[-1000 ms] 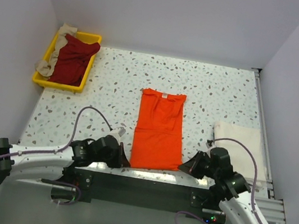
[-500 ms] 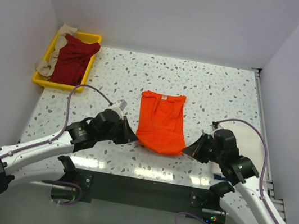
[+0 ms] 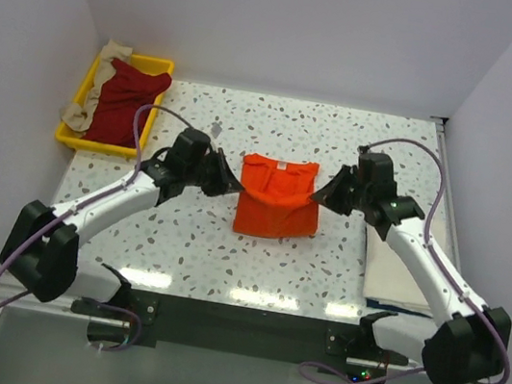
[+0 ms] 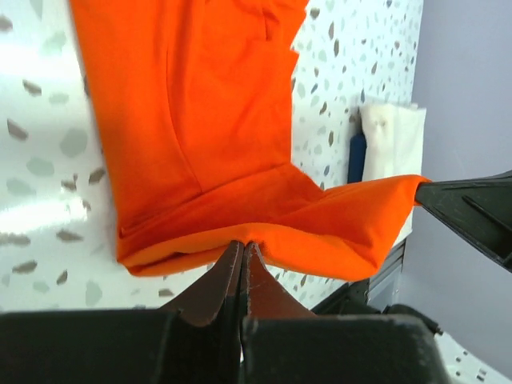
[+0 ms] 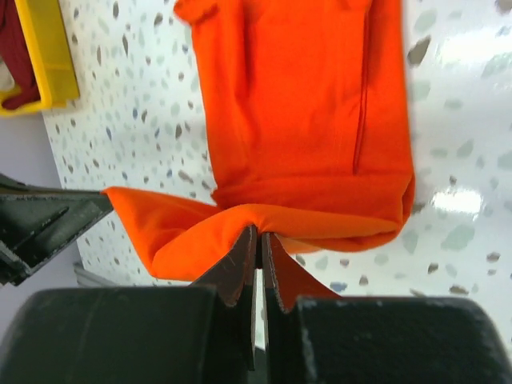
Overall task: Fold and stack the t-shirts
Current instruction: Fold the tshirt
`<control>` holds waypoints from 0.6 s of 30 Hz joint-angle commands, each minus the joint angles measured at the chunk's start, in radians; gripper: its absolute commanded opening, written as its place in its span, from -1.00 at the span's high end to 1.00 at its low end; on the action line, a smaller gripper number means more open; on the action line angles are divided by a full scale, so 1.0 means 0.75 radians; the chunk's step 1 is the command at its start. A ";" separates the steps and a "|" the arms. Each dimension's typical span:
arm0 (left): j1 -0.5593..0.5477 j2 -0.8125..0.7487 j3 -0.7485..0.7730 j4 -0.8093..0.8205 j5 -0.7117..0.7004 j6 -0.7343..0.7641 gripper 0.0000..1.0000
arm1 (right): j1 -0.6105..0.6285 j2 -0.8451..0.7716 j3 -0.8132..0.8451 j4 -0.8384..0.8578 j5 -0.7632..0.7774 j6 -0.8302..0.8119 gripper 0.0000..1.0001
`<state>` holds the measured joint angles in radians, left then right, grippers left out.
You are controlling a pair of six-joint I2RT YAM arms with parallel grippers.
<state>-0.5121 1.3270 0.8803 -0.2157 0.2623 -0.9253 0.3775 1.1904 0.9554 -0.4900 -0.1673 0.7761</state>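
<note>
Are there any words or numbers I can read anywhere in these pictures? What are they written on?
No text can be read in any view.
White tag at the collar of the orange t-shirt: too small to tell whether anything is printed on it.
Yellow tray, the other shirts and the speckled table: no words, numbers or signs show.

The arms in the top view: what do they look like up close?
The left arm and right arm both have slim white links between chunky black joints. A purple-grey cable loops loosely along each. The jaws are dark, thin and tapered, set on a black block.
</note>
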 commanded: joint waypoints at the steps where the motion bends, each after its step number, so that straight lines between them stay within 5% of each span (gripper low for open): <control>1: 0.075 0.106 0.168 0.144 0.141 0.049 1.00 | -0.116 0.155 0.166 0.128 -0.063 -0.069 1.00; 18: 0.298 0.895 0.845 0.159 0.264 0.070 1.00 | -0.237 1.073 0.853 0.201 -0.221 -0.135 1.00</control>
<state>-0.3229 1.9526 1.4223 -0.1246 0.4171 -0.9031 0.2184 1.9434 1.5146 -0.3668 -0.2878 0.6941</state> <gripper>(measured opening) 0.017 0.033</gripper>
